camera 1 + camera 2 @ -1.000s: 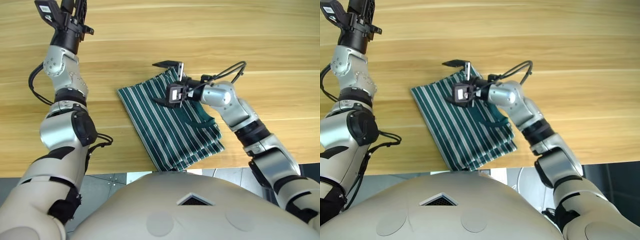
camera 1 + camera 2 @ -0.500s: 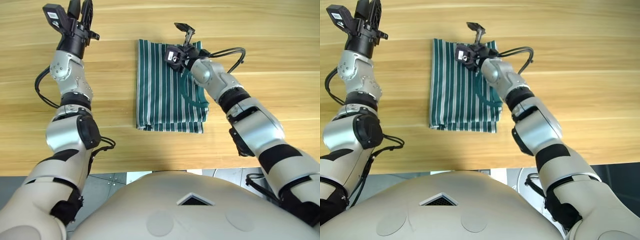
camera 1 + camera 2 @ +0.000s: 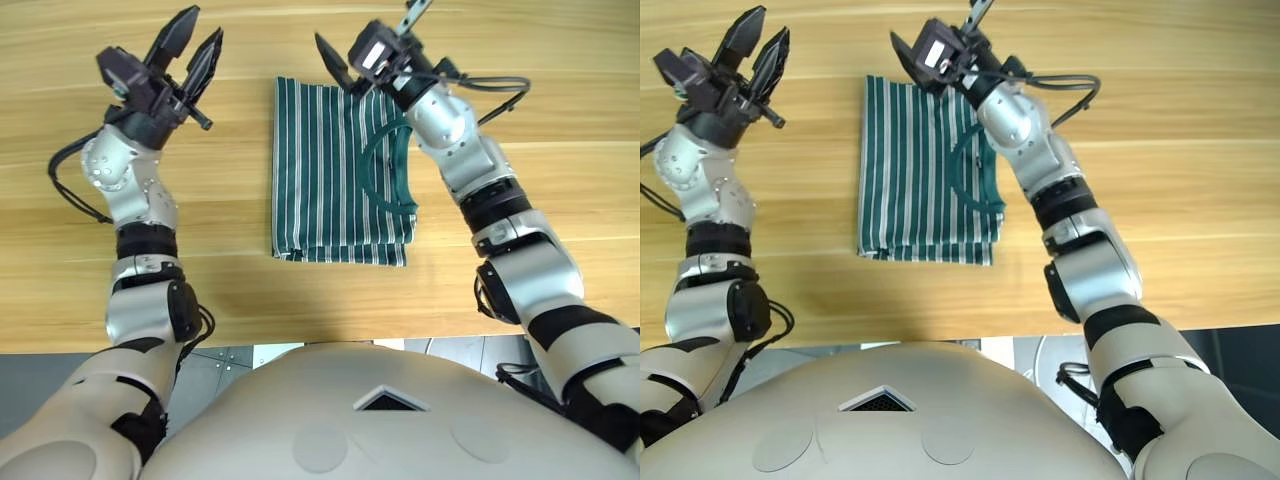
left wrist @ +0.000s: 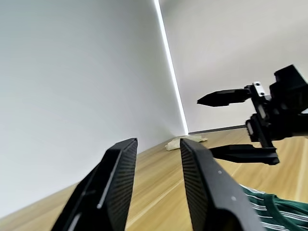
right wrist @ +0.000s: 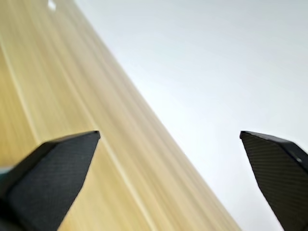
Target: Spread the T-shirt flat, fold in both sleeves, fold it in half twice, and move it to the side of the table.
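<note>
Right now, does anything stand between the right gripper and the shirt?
Nothing visible does: the right gripper hangs open near the far edge of the folded shirt on the table.

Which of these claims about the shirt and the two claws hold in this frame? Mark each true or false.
1. The T-shirt lies folded on the table. True.
2. The right claw is shut on the T-shirt. False: it is open and holds nothing.
3. The left claw is open, to the left of the T-shirt. True.
4. The T-shirt is plain red. False: it is green with white stripes.
</note>
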